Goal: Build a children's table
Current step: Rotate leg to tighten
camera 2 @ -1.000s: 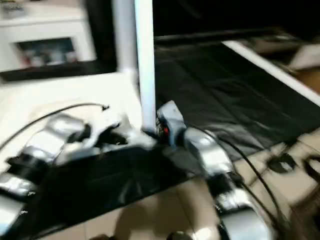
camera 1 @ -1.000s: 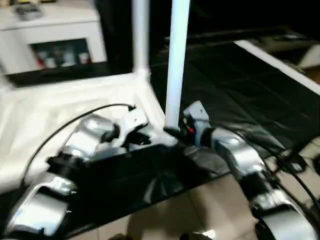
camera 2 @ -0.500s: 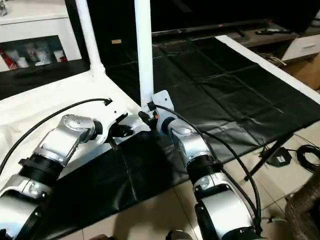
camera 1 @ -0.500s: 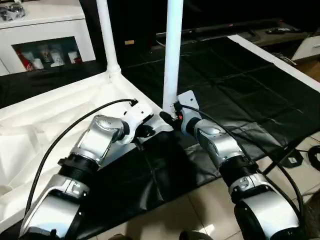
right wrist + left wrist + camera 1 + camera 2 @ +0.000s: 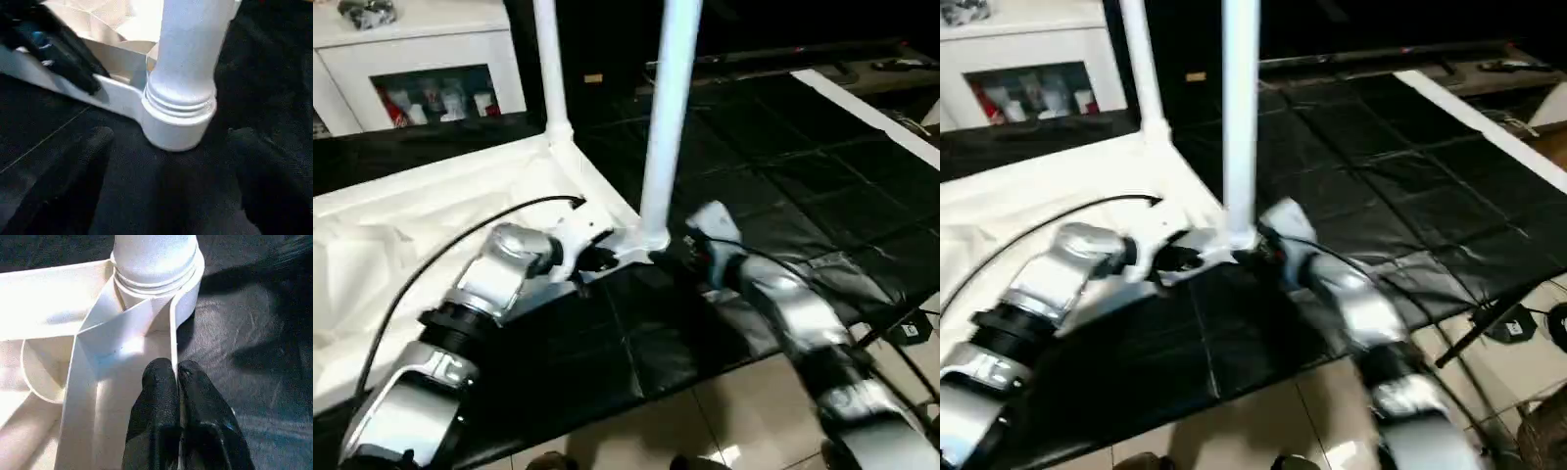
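The white table top [image 5: 431, 215] lies upside down on a black mat. Two white legs stand upright in its corner sockets, one at the far corner [image 5: 551, 69] and one at the near corner [image 5: 668, 117]. My left gripper [image 5: 607, 258] is shut on the thin rim wall of the table top [image 5: 172, 333], just beside the near socket [image 5: 188, 298]. My right gripper [image 5: 173, 164] is open. Its two black fingers [image 5: 80, 161] stand on either side of the near leg's base [image 5: 183, 98] and do not touch it.
A white cabinet with glass doors [image 5: 421, 69] stands at the back left. The black mat [image 5: 783, 166] stretches to the right up to a white strip [image 5: 862, 108]. Tiled floor [image 5: 705, 421] lies at the near edge, with cables at the right.
My right gripper has opened and let go of the near leg's base. The left gripper keeps its hold on the rim. The head camera has shifted.
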